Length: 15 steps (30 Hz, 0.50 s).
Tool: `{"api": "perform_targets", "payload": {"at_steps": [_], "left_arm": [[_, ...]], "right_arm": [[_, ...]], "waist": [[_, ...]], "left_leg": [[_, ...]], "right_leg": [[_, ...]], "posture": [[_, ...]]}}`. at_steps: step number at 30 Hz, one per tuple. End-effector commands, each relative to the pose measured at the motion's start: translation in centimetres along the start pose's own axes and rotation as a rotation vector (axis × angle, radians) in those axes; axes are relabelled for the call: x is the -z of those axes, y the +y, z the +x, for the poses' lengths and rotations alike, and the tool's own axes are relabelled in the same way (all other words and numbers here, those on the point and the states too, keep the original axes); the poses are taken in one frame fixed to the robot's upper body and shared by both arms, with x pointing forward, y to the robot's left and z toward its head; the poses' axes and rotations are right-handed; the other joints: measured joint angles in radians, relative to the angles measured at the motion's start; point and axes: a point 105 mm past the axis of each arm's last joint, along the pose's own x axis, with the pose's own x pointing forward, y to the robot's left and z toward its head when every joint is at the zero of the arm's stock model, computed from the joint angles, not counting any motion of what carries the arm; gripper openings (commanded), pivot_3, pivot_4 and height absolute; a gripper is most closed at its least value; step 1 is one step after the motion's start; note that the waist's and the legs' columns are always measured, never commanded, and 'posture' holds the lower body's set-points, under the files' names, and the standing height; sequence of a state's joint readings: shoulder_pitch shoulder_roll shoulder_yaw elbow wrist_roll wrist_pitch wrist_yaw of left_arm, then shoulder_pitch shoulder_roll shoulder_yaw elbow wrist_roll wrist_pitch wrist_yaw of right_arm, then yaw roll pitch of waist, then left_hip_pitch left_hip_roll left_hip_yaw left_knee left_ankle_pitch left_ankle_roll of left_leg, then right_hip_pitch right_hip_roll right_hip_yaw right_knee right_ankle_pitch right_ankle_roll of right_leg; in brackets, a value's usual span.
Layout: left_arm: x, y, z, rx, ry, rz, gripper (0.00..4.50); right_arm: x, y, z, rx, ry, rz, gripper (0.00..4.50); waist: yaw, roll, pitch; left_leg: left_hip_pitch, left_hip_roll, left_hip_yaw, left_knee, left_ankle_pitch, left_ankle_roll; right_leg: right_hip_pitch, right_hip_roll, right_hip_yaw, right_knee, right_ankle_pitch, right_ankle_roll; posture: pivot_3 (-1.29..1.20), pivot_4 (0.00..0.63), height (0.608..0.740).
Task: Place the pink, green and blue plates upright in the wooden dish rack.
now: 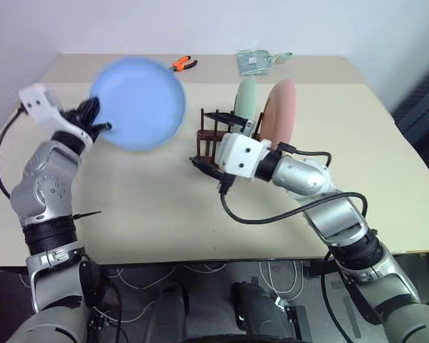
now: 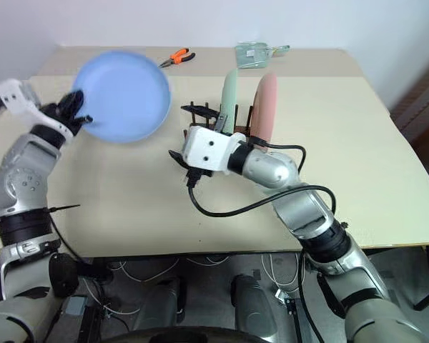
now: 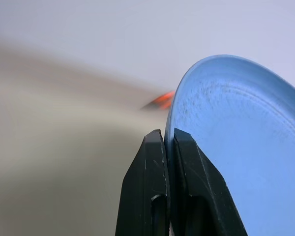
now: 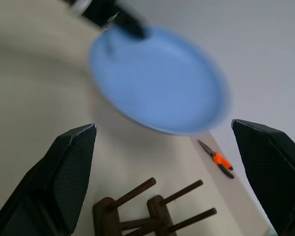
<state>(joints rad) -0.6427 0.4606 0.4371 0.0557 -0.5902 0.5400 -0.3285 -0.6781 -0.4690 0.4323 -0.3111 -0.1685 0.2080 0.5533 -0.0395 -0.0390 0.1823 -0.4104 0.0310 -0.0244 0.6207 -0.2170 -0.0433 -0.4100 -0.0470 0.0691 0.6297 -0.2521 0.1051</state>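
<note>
Head views, left gripper: your left gripper pinches the rim of the blue plate and holds it up in the air, over the left part of the table.
Head views, blue plate: its round face is turned toward you, and it is well apart from the rack.
Head views, right gripper: your right gripper is up in the air, right at the near end of the wooden dish rack, and its fingers are spread wide with nothing in them.
Head views, rack: the green plate and the pink plate stand upright in it, side by side, the pink one on the right.
Head views, far edge: orange pliers and a small clear packet lie near the back of the table.
Left wrist view: the two black fingers are pressed together on the edge of the blue plate.
Right wrist view: you see two fingers far apart, the rack's pegs between them, and the blue plate up ahead with the pliers beyond.
</note>
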Motion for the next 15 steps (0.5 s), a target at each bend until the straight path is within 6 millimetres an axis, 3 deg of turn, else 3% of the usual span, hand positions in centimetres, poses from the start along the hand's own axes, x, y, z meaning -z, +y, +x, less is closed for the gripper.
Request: {"api": "perform_targets", "payload": {"at_steps": [1,3,6,13,14,15], "left_arm": [[-2.5,-3.2,0.4,0.132,-0.056,0.037,0.03],[-2.9,-4.2,0.4,0.18,-0.057,0.031,0.03],[-2.9,-5.0,0.2,0.221,-0.047,0.054,0.0],[-2.2,-4.7,0.2,0.204,-0.023,0.025,0.0],[-2.2,-4.6,0.2,0.202,-0.022,0.008,0.0],[-2.1,-4.5,0.2,0.199,-0.02,-0.008,0.32]], "right_arm": [[-0.4,-0.5,1.2,0.013,-0.004,-0.192,4.5],[-0.2,-0.5,2.0,0.008,0.009,-0.274,4.5],[-0.2,0.0,2.8,-0.024,-0.006,-0.306,3.72],[-0.1,1.1,3.5,-0.063,-0.018,-0.441,0.04],[-0.1,1.1,3.5,-0.06,-0.017,-0.46,0.01],[-0.1,1.1,3.5,-0.057,-0.016,-0.478,0.0]], "waist": [[-0.004,0.0,0.0],[-0.005,0.0,0.0],[-0.004,0.0,0.0],[-0.002,0.0,0.0],[-0.002,0.0,0.0],[-0.002,0.0,0.001]], "left_leg": [[0.0,0.0,0.0,0.0,0.0,0.0],[0.0,0.0,0.0,0.0,0.0,0.0],[0.0,0.0,0.0,0.0,0.0,0.0],[0.0,0.0,-0.001,0.0,0.0,0.0],[0.0,0.0,-0.001,0.0,0.0,0.0],[0.0,0.0,-0.001,0.0,0.0,0.0]], "right_leg": [[0.0,0.0,0.0,0.0,0.0,0.0],[0.0,0.0,0.0,0.0,0.0,0.0],[0.0,0.0,0.0,0.0,0.0,0.001],[0.001,0.0,0.0,0.0,0.0,0.001],[0.001,0.0,0.0,0.0,0.0,0.001],[0.001,0.0,0.0,0.0,0.0,0.001]], "posture": [[0.0,0.15,0.732],[0.0,0.15,0.732],[0.0,0.15,0.732],[0.0,0.15,0.732],[0.0,0.15,0.732],[0.0,0.15,0.732]]}}
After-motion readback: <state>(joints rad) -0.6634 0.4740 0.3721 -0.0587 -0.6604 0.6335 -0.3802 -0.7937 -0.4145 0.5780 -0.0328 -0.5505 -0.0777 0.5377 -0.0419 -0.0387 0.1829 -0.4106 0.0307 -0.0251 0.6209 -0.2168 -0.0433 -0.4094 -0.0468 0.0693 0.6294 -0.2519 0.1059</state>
